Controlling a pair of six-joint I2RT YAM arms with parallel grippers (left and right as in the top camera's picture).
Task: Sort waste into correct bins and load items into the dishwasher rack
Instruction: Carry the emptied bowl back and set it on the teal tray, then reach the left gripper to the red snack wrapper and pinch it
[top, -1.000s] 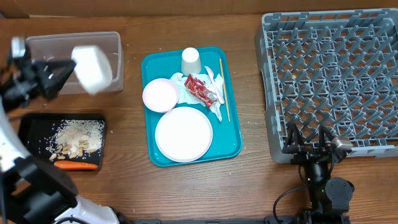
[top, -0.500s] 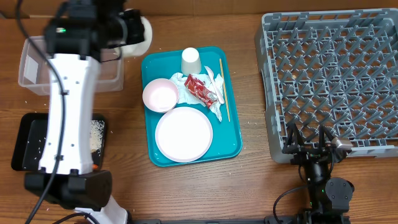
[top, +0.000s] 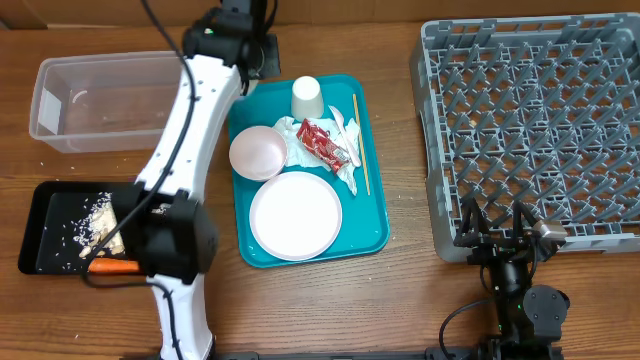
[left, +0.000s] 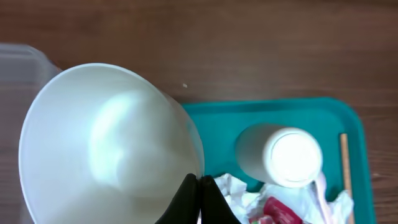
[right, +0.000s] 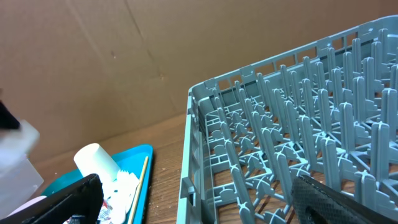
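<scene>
At the bottom centre of the left wrist view, left gripper (left: 198, 186) clenched on the rim of a white bowl (left: 106, 149), fingers pinching the thin edge. Takes the edge rather than the body, likely for want of jaw width to span the whole bowl. Turns a clean, bare hollow toward the wrist camera, so reads as emptied and fit for loading. Hangs over bare wood just off the upper left corner of the teal tray (left: 217, 124), with a corner of the clear tub (left: 18, 62) at the left edge of the frame. Cannot be made out from overhead, hidden under the arm near the top edge.

Lower and to the right, on the teal tray: white cup (top: 307, 97), red wrapper (top: 322, 143) lying on crumpled napkins (top: 345, 175), a second bowl (top: 258, 152) and the plate (top: 295, 215), all yet to be dealt with. At lower left, black tray (top: 40, 235) holding crumbs (top: 100, 218) and a carrot (top: 112, 266), apparently the place for food scraps. Above it, little or nothing visible inside the tub.

Across the right side of the overhead frame, dishwasher rack (top: 540, 120) with no dishes seen among its pegs. At its lower left corner, right gripper (top: 497, 222) spread wide and holding nothing, probably parked there to stay clear of the carry.
</scene>
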